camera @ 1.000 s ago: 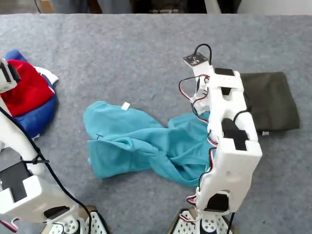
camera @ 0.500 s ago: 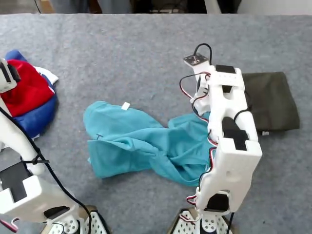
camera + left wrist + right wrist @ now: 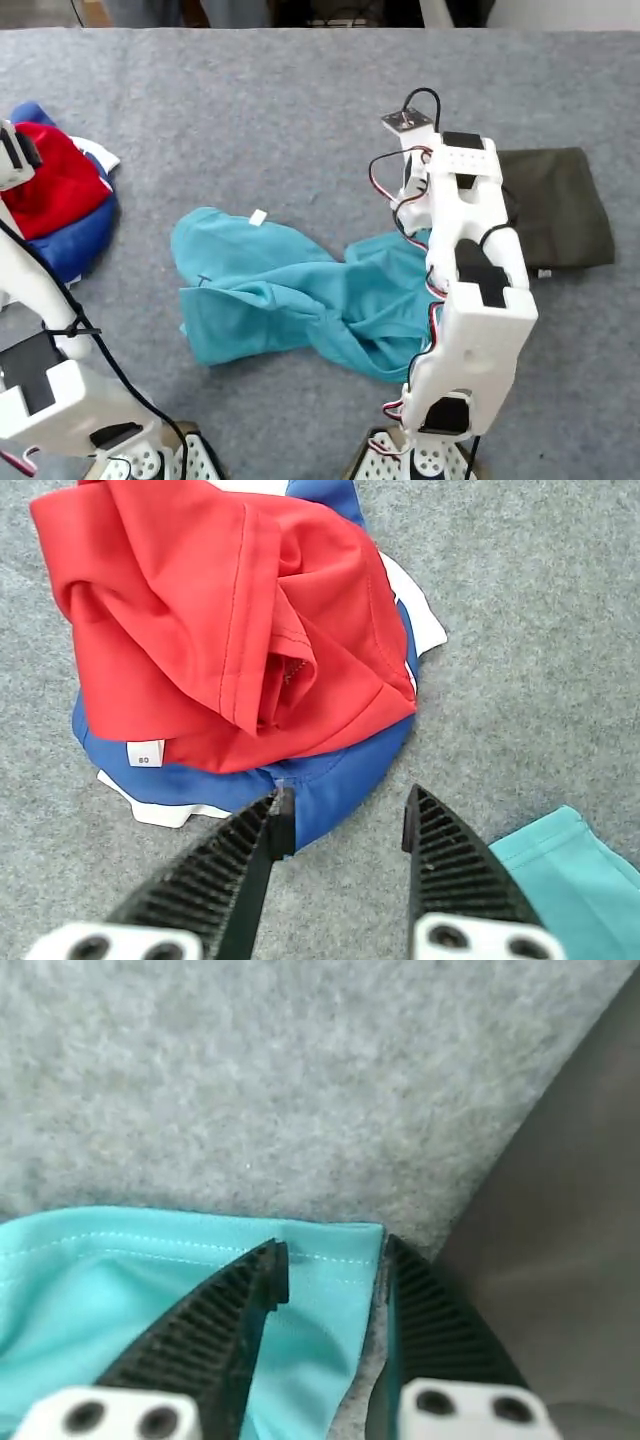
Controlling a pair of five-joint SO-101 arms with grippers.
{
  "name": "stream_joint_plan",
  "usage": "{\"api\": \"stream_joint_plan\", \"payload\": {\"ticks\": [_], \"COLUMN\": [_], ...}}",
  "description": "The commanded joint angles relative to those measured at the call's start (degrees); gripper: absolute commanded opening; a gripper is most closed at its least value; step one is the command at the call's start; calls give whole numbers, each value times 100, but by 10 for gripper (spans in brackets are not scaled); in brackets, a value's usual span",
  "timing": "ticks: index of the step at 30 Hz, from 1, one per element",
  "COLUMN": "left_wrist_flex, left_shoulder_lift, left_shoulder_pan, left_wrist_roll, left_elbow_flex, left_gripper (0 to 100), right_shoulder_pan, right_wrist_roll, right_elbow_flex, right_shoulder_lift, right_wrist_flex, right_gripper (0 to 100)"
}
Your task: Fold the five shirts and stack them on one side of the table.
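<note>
High view: teal shirt (image 3: pixel 290 290) lies crumpled and twisted mid-table, unfolded. Dark green shirt (image 3: pixel 560 205) sits folded flat at 3 o'clock, just beside the teal one's edge. Pile at 9 o'clock: red shirt (image 3: pixel 55 185) on top, bunched, over blue shirt (image 3: pixel 75 245), w/ a bit of white shirt (image 3: pixel 100 152) poking out at the far side. None of those 3 looks folded. Table (image 3: pixel 250 110) has grey felt-like cover.

Right arm (image 3: pixel 470 260) stretches over the teal shirt's 3 o'clock end. Right wrist view: right gripper (image 3: pixel 332 1260) is parted a moderate amt, jaws straddling the stitched corner hem of the teal shirt, nothing pinched; dark shirt right next to it.

Left wrist view: left gripper (image 3: pixel 350 802) is parted a moderate amt, holds nothing, and hovers over the near edge of the blue shirt, w/ the red one beyond.

Step, my read: approx 1 of 5 done (green), teal is not yet held, at the corner-grab stage. Next move needs the right jaws to close on that corner w/o snagging the green shirt, then lift and pull to untwist and spread it flat before any fold. Left gripper probably needs to come over to pin or take the opposite end.
</note>
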Motion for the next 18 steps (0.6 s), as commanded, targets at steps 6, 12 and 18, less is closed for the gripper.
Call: {"api": "stream_joint_plan", "payload": {"ticks": [6,12,18], "left_wrist_flex": [-18,-18,-18], "left_shoulder_lift": [-237,-237,-237], "left_shoulder_pan": [-4,-4,-4], "left_wrist_roll": [18,18,18], "left_elbow_flex": [-13,-13,-13], "left_gripper": [195,195,195], "right_shoulder_pan": [105,97,79], "right_wrist_roll": [-158,-167,-167], "right_elbow_flex": [75,514,576], "right_shoulder_lift": [-31,-31,-31], "right_wrist_flex": [-387,-730,-747], "right_gripper": [163,163,120]}}
